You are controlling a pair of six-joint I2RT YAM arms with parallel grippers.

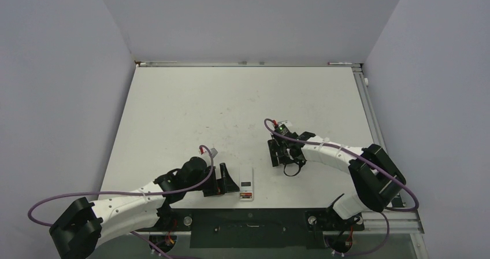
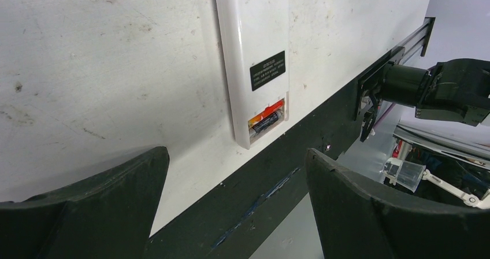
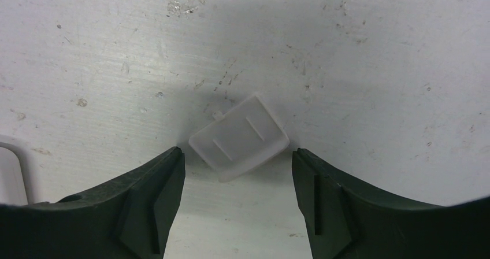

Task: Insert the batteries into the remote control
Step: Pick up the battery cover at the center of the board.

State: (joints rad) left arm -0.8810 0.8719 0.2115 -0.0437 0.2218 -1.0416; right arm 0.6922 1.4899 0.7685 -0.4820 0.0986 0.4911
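The remote control (image 2: pixel 254 33) lies back up near the table's front edge (image 1: pixel 247 182), with a black label on it and its battery bay uncovered at the near end. One dark battery (image 2: pixel 267 121) sits in that bay beside an orange-red one. My left gripper (image 2: pixel 236 151) is open just short of the remote's near end, to its left in the top view (image 1: pixel 230 181), with nothing in it. My right gripper (image 3: pixel 237 151) is open low over the table (image 1: pixel 281 155), and a small white battery cover (image 3: pixel 238 136) lies flat between its fingertips, apart from both.
A black rail (image 2: pixel 271 189) runs along the table's near edge right beside the remote. Grey walls close in the table on three sides. A sliver of the remote (image 3: pixel 8 175) shows at the left of the right wrist view.
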